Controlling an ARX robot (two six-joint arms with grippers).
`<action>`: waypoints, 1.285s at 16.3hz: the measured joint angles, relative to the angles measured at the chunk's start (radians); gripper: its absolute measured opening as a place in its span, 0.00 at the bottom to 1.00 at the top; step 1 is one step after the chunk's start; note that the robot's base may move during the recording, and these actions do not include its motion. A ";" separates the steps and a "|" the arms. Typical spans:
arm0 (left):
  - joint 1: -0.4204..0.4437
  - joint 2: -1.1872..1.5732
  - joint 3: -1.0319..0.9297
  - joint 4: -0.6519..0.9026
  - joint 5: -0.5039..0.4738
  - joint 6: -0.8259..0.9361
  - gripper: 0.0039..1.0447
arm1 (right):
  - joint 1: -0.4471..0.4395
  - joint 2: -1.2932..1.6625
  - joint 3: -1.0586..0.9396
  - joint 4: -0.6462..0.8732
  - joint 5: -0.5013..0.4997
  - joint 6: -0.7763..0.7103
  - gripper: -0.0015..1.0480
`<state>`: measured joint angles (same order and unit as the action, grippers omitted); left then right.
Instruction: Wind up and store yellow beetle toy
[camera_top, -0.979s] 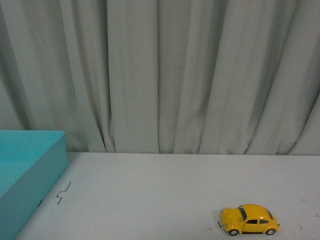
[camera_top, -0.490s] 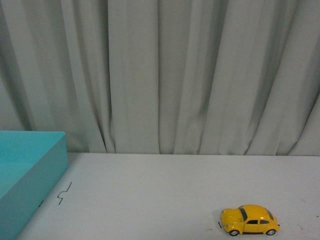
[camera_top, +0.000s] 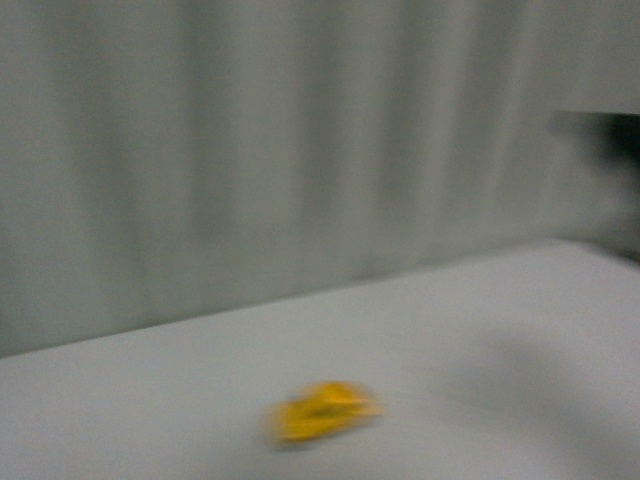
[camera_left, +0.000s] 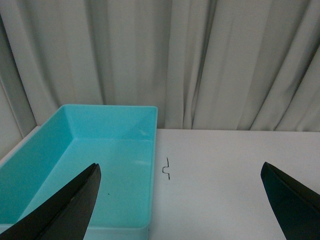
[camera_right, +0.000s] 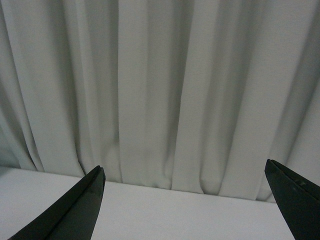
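Note:
The front view is smeared by motion. In it the yellow beetle toy (camera_top: 322, 411) shows as a yellow blur on the white table (camera_top: 480, 330), low and a little left of centre. Part of my right arm appears there, dark and blurred at the right edge. My left gripper (camera_left: 182, 200) is open, its dark fingers (camera_left: 65, 210) spread wide over the table beside a turquoise box (camera_left: 30, 165). My right gripper (camera_right: 185, 200) is open too, facing the curtain over bare table. The toy is in neither wrist view.
A grey curtain (camera_right: 160, 90) hangs behind the table. The turquoise box is open-topped, and nothing lies in the part that shows. A small black squiggle mark (camera_left: 167, 167) sits on the table right of the box. The dark part of my right arm shows at the front view's right.
The front view has swung and blurred. The toy now sits further left in it, the table edge slants, and the turquoise box has left that view.

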<state>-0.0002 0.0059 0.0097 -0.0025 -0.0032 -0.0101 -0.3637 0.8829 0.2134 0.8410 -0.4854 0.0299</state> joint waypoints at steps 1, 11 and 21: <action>0.000 0.000 0.000 0.000 0.003 0.000 0.94 | -0.012 0.214 0.111 0.073 -0.086 -0.032 0.94; 0.000 0.000 0.000 -0.001 0.003 0.000 0.94 | 0.104 0.946 1.009 -1.116 -0.391 -1.072 0.94; 0.000 0.000 0.000 -0.001 0.003 0.000 0.94 | 0.340 1.336 1.368 -1.562 -0.028 -1.716 0.94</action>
<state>-0.0002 0.0059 0.0097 -0.0032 -0.0002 -0.0101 -0.0235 2.2192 1.5810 -0.7212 -0.5137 -1.6859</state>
